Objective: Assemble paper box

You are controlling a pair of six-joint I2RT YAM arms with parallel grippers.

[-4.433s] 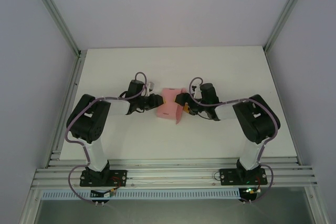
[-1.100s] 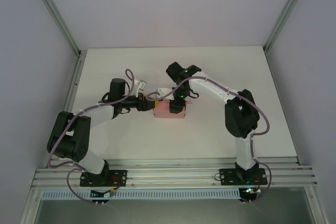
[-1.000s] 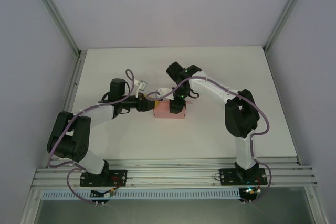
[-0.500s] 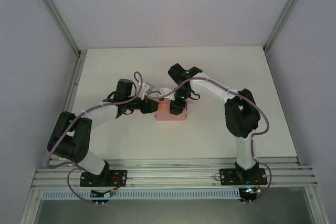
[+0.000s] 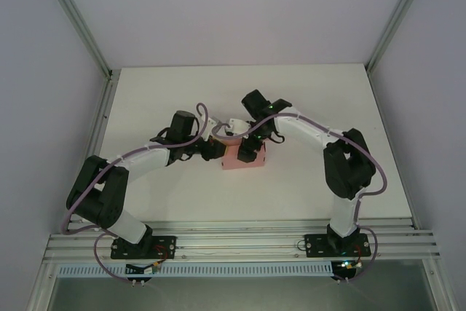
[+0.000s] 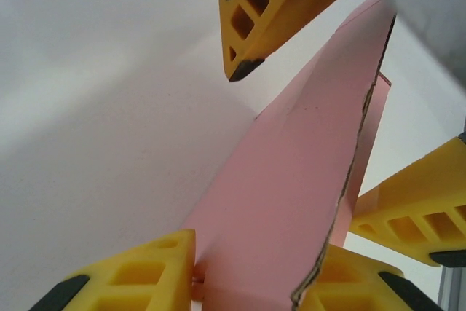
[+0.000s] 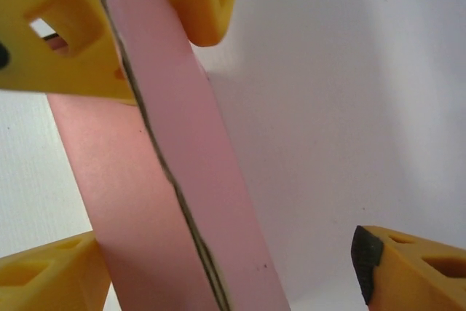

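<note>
While both arms lean in over the middle of the white table (image 5: 306,100), the paper box (image 5: 253,162) sits between them, a little nearer the right arm's side and well clear of every table edge. From above it already reads as a small pink block rather than a flat sheet, so I'd judge that the main folding is done and the walls are up. The finishing is left: the wrist views show one thin panel standing free, its raw cut edge exposed and not tucked against anything. I can't tell from here whether the top is closed or how many flaps remain loose.

The left gripper (image 5: 215,149) comes at the box from its left end. Its yellow fingers (image 7: 65,27) sit against both faces of that standing panel, so it looks pinched on the card. The right gripper (image 5: 247,151) hangs over the top of the box with its jaws spread wide. One fingertip (image 7: 408,264) is well off to the side of the panel and the other is close by it, straddling the card without squeezing it.

The box lies with its long axis running left to right across the table, roughly parallel to the near edge, and its short ends face the two arms. The free panel stands on edge along that same line. I can't make out which way the open side faces, though I'd guess upward given how the right claw hovers above it.
</note>
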